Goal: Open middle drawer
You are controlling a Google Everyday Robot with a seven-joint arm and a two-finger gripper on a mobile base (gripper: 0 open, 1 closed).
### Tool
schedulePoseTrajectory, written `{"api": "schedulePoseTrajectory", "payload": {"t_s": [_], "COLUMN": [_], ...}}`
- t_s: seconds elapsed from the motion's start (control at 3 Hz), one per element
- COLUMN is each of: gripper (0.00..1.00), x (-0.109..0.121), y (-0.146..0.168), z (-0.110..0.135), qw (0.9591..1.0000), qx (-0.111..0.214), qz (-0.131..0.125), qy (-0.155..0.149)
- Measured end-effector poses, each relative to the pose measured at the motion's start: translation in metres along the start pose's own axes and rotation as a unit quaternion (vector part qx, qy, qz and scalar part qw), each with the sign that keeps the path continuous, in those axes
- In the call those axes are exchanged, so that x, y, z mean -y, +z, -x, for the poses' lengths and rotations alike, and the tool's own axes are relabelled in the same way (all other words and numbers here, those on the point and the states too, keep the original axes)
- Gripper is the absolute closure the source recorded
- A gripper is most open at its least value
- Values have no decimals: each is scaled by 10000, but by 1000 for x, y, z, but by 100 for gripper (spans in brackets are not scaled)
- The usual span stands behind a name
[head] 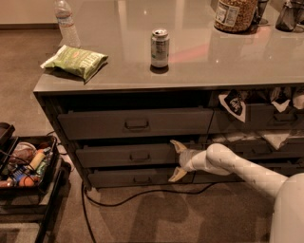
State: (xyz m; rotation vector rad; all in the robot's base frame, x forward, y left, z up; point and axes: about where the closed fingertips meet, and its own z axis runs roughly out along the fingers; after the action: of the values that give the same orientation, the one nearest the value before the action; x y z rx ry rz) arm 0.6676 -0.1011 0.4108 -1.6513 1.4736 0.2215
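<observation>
The middle drawer point(123, 155) is the wide dark grey front at mid height on the cabinet's left side, with a small centred handle point(139, 155). A dark gap shows above its front. My gripper point(172, 161) is at the right end of that front, on a white arm coming in from the lower right. It is open, its two tan fingers spread one above the other. The upper finger point(178, 145) is at the drawer's top right corner. The lower finger is down by the slim bottom drawer point(133, 178). Nothing is between them.
The taller top drawer point(135, 123) is above. On the countertop point(199, 71) stand a can point(159, 47), a green chip bag point(76, 60), a water bottle point(66, 21) and a jar point(233, 14). A black cart of items point(26, 166) stands at left, and a cable point(142, 194) lies on the floor.
</observation>
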Motion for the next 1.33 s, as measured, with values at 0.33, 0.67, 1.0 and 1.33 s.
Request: {"api": "schedulePoseTrajectory", "payload": {"t_s": [0.33, 0.67, 1.0, 1.33], "gripper": [0, 0, 0, 0], "x": [-2, 13, 32, 39], "y": [11, 20, 27, 40], "z": [2, 10, 18, 17], "qw": [9999, 9997, 9992, 9996], "qx": [92, 123, 176, 95], "qz": [37, -120, -252, -145], "qy": [-45, -150, -250, -208]}}
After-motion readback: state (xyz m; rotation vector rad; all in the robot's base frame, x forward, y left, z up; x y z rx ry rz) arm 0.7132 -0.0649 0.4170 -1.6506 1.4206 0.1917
